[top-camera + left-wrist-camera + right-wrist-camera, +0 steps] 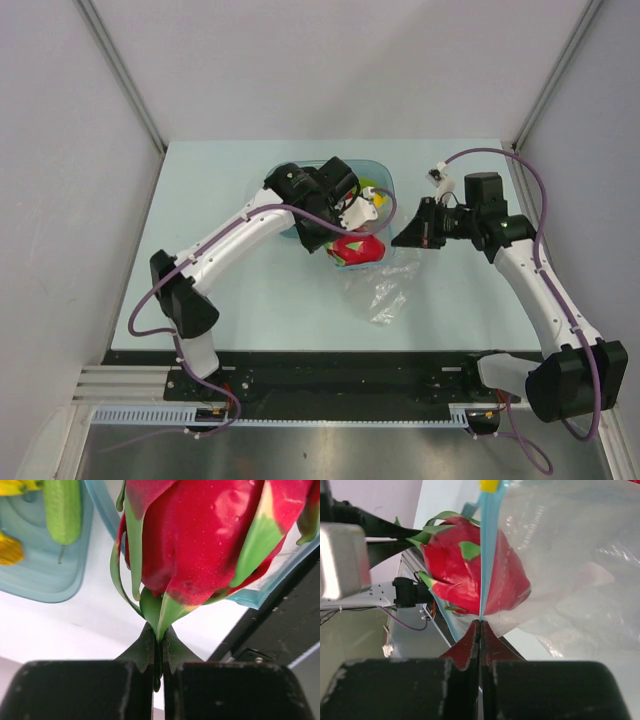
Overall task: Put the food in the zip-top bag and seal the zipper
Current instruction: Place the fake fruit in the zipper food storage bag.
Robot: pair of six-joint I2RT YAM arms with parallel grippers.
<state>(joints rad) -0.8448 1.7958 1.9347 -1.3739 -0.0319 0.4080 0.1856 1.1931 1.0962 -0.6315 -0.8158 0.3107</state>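
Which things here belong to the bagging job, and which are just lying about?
Job: dragon fruit in left gripper; zip-top bag, zipper pinched by right gripper.
Lying about: blue-green tray; green vegetable; purple cables.

Pale table (250,300), tray (384,170), zip-top bag (385,290) (crumpled)

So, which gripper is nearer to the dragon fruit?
Left. The left gripper pinches a green leaf of the dragon fruit. The right gripper is shut on the blue zipper of the bag, beside the fruit.
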